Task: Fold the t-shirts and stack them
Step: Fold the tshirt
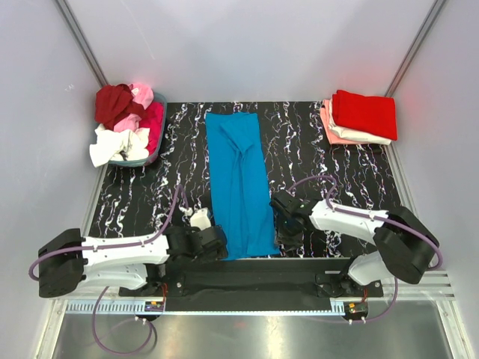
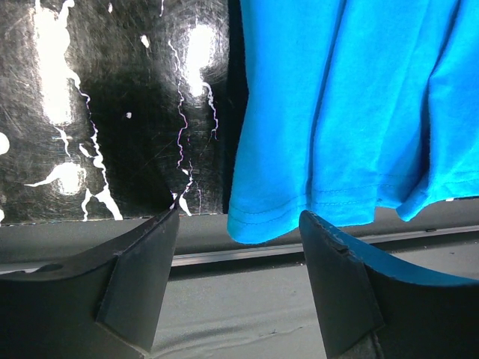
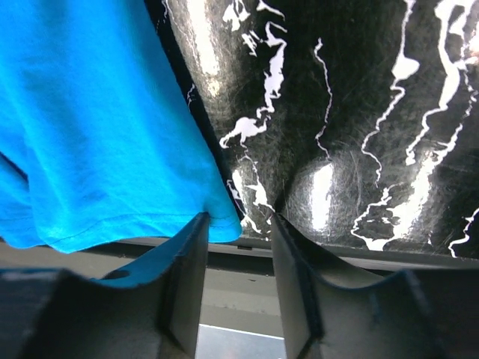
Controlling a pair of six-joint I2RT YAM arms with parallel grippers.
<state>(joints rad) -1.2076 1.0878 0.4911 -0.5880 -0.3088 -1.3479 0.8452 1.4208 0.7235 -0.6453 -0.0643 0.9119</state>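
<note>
A bright blue t-shirt (image 1: 238,183) lies folded into a long strip down the middle of the black marbled mat, its hem hanging a little over the near edge. My left gripper (image 1: 217,243) is open at the hem's left corner (image 2: 258,221), the cloth between its fingers. My right gripper (image 1: 288,224) is open at the hem's right corner (image 3: 224,224), its left finger (image 3: 183,269) just over the cloth edge. A stack of folded shirts, red on top (image 1: 365,112) over white and pink, sits at the far right.
A grey basket (image 1: 153,142) at the far left holds crumpled dark red, pink, magenta and white shirts. The black marbled mat (image 1: 329,172) ends at a dark rail (image 2: 247,254) along the near edge. White walls close in on both sides.
</note>
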